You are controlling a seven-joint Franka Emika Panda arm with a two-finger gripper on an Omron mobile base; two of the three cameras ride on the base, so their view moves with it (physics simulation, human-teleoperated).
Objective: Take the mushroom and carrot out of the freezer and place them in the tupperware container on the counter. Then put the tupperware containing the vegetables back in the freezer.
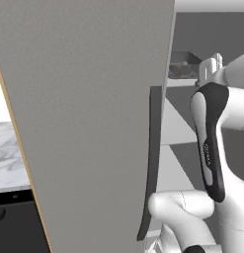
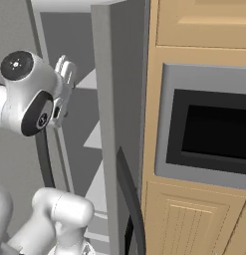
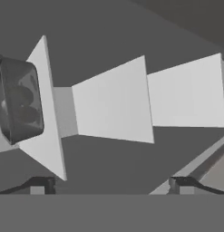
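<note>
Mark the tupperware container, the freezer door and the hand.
tupperware container [image 3: 20, 104]: hand view, its dark inside, on a freezer shelf.
freezer door [image 1: 89, 123]: left base view, flat grey outer face.
hand [image 3: 113, 186]: hand view, midway between its open fingertips.

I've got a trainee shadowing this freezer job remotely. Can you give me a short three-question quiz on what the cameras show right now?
1. True or false: the gripper has its jaws spread wide with nothing between them.
2. Where is the tupperware container now? A) on the counter B) on a freezer shelf C) in the gripper
3. Fill in: in the left base view, the freezer door stands ____, its dark handle on the edge nearest the arm.

Key: 1 true; 2 B, it sits on a pale shelf inside the freezer; 3 open.
</note>
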